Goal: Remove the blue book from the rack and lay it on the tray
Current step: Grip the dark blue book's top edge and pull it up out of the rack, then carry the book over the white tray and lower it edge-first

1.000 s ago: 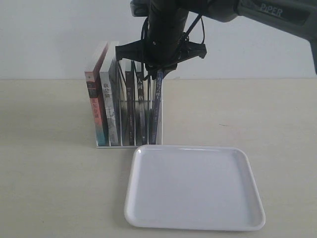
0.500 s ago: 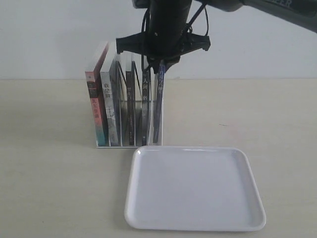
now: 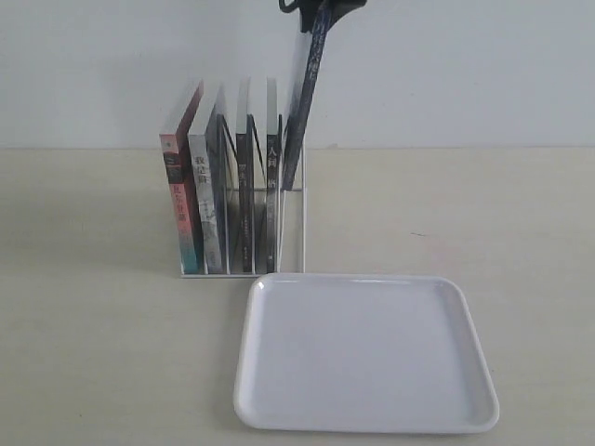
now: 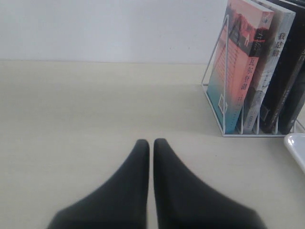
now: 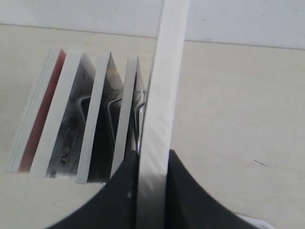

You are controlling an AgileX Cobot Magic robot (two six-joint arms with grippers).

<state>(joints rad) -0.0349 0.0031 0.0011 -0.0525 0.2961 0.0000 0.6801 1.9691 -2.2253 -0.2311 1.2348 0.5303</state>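
The right tool [image 5: 153, 164] pinches the thin dark-blue paperback book [image 3: 303, 111] at its upper end, one finger against each cover. The book hangs tilted, top leaning right, and its lower end reaches down among the tops of the black-spined books [image 3: 244, 204] at the right end of the small white wire rack [image 3: 303, 228]. A pink-and-teal-spined book [image 3: 181, 186] stands at the rack's left end. The glossy white rounded-square plastic tray [image 3: 363, 353] lies on the pale desk [image 3: 93, 353], just near of the rack. The left tool [image 4: 151, 145], fingers pressed together, hovers over the desk left of the rack.
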